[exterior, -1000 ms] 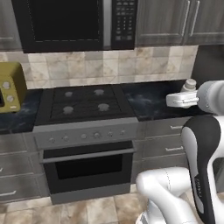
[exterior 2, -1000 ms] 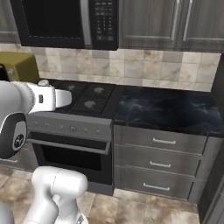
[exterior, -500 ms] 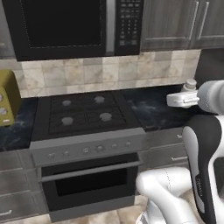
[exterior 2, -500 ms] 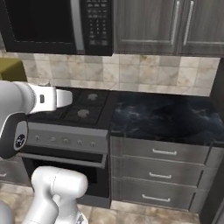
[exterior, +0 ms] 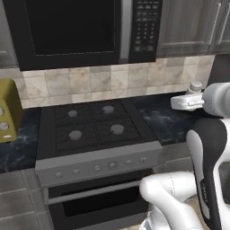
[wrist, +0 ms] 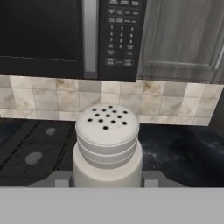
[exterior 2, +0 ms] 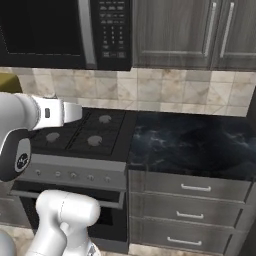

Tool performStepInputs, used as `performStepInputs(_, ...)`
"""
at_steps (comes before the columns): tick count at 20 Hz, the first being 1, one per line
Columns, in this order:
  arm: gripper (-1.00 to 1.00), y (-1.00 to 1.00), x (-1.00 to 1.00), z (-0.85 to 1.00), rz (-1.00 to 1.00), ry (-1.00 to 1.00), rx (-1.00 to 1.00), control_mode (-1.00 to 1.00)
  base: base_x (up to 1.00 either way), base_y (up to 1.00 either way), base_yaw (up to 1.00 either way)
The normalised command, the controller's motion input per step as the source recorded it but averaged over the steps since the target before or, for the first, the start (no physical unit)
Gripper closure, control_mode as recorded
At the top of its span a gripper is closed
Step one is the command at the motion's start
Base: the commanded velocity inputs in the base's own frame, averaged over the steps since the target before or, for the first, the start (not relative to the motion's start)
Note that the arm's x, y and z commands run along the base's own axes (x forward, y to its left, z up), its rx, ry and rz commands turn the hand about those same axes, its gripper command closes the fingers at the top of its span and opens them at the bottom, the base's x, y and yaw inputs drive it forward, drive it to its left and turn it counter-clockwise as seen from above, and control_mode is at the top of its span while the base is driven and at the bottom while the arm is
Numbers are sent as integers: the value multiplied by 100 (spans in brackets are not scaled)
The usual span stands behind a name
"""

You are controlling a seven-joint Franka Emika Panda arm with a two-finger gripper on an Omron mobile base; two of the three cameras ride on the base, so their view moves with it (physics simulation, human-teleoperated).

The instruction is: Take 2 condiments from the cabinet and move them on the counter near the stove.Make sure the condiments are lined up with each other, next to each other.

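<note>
Jaws clenched on the short pale grey-white shaker [wrist: 107,146], which stands upright between them at the lower centre of the hand view, its round perforated lid facing up and the two small grey finger tips [wrist: 62,182] showing at either side of its base. In the left base view the shaker's rounded top [exterior: 196,86] pokes up at the right edge of the frame, just above the white block of the hand, held in the air over the black stone counter with thin white marble veins [exterior: 168,119]. In the right base view the same white hand reaches in from the left edge at mid height, above the black four-burner gas stove [exterior 2: 82,135]; the shaker itself cannot be made out there.

The stove fills the centre-left of the left base view, with its grey steel knob panel [exterior: 99,167] along the front and the oven door below. To its right, the counter runs toward the right edge of the right base view [exterior 2: 195,145], sitting above grey drawer fronts with pale bar handles [exterior 2: 195,188]. A beige stone-tile backsplash [exterior 2: 165,92] lines the wall behind both. Above the stove, at the top of each frame, hangs a black microwave with a keypad panel [exterior: 90,29], and grey wood-grain cabinet doors [exterior 2: 195,32] occupy the upper right. A yellow-green boxy appliance with round dials [exterior: 8,110] stands on the counter at the left edge of the left base view.
</note>
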Motion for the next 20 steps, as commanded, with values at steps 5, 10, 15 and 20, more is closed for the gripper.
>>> performStepInputs(5,100,0,0,0,0,0,0,100,59,37,-4)
performStepInputs(10,100,0,0,0,0,0,0,100,57,31,-5)
performStepInputs(15,100,0,0,0,0,0,0,100,59,24,-5)
performStepInputs(20,100,0,0,0,0,0,0,100,56,9,0)
